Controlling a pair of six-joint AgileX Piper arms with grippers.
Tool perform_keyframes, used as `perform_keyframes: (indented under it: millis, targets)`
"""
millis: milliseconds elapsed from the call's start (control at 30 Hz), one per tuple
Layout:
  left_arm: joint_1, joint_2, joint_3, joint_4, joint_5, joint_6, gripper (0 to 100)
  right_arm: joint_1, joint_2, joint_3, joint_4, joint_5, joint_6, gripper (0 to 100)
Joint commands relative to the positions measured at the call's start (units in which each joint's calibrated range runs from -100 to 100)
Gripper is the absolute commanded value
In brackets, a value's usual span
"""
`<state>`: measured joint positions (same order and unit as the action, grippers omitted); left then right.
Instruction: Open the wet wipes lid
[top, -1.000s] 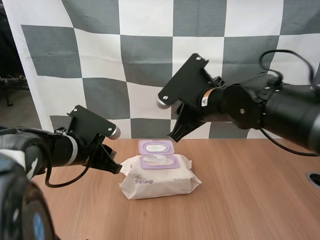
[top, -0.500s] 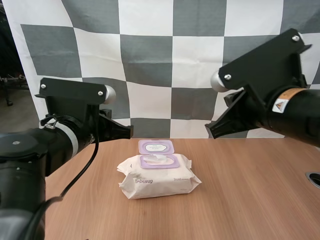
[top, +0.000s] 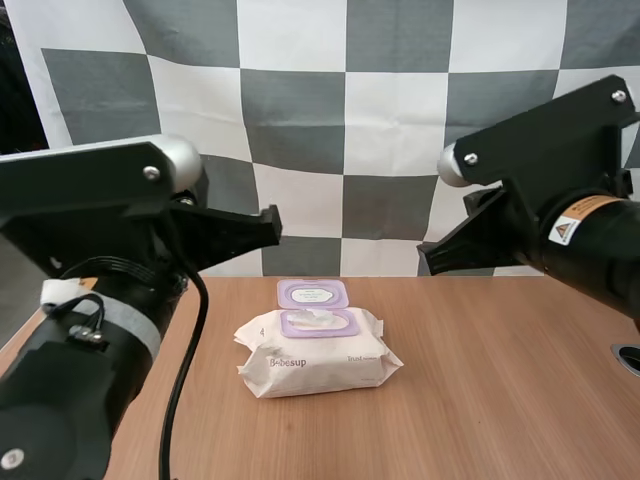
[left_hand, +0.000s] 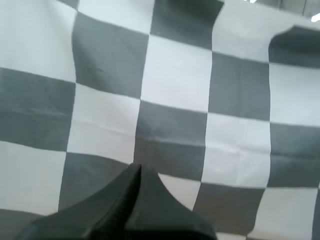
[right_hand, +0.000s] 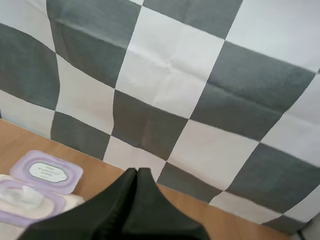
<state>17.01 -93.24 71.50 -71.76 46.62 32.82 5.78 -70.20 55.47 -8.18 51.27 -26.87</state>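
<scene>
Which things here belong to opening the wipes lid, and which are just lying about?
Job: pack of wet wipes; its purple lid, flipped open; left claw and right claw, both shut, raised clear of the pack.
Lying about: table; dark round fitting at its right edge.

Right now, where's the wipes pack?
In the high view the pack lies at the middle of the table, its open lid toward the far edge.

One wipes pack (top: 320, 352) on table (top: 500, 400)
</scene>
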Motion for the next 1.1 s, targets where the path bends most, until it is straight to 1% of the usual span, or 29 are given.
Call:
perform_keyframes:
  millis: [0,67,167,233,267,333,367,400,467,533,633,733,800,900,967,1067]
  targets:
    - [0.03,2.39,0.06,6.52,-21.67,-5.25,0,-0.01,1.94,0.04,-5.26,-6.14,-4.96,0]
    - [0.03,4.31,0.95,12.64,-23.23,-7.75,0,-0.01,1.95,0.04,-8.12,-10.9,-4.96,0]
    - [0.03,5.38,4.89,18.61,-21.36,-8.93,0,-0.01,1.12,0.04,-8.66,-17.11,-6.26,0]
    - [-0.17,5.38,8.68,21.07,-21.84,-8.93,0,-0.01,0.22,0.26,-5.34,-17.56,-6.26,0]
    - [-0.17,5.38,10.31,21.08,-23.3,-8.93,0,-0.01,-0.54,0.67,-3.15,-16.92,-6.06,0]
    - [-0.17,5.38,12.27,21.17,-26.59,-7.97,0,0.06,-2.89,4.31,3.3,-17.0,-6.82,0]
    - [-0.17,5.38,12.72,21.8,-27.14,-7.19,0,0.06,-3.55,5.52,5.04,-17.45,-7.37,0]
    - [-0.17,5.38,13.24,23.67,-27.31,-5.86,0,0.06,-4.6,7.55,6.08,-18.2,-7.73,0]
    - [-0.43,5.38,14.95,28.66,-27.08,-4.33,0,-0.17,-6.52,11.36,5.68,-18.93,-7.73,0]
    - [-1.43,5.05,16.97,32.89,-27.28,-4.31,0,-0.46,-7.95,14.8,3.22,-21.64,-7.73,0]
    - [-2.94,3.38,20.95,36.88,-27.28,-4.23,0,-0.73,-9.88,18.36,-0.48,-24.11,-6.8,0]
    - [-4.16,1.26,23.94,40.91,-27.13,-4.02,0,-1.0,-12.02,21.53,-1.24,-24.83,-6.51,0]
    - [-5.11,-0.4,25.53,45.03,-27.13,-4.02,0,-1.08,-13.22,24.27,-2.41,-25.48,-6.51,0]
    - [-6.48,-3.08,27.29,50.89,-27.13,-4.02,0,-1.73,-15.13,31.15,-5.97,-28.53,-6.7,0]
    - [-7.47,-4.62,28.3,52.94,-27.13,-4.02,0,-2.35,-15.78,36.16,-7.66,-31.74,-6.7,0]
    - [-8.93,-6.76,28.5,53.83,-26.97,-4.02,0,-3.4,-15.9,43.93,-8.0,-38.19,-6.7,0]
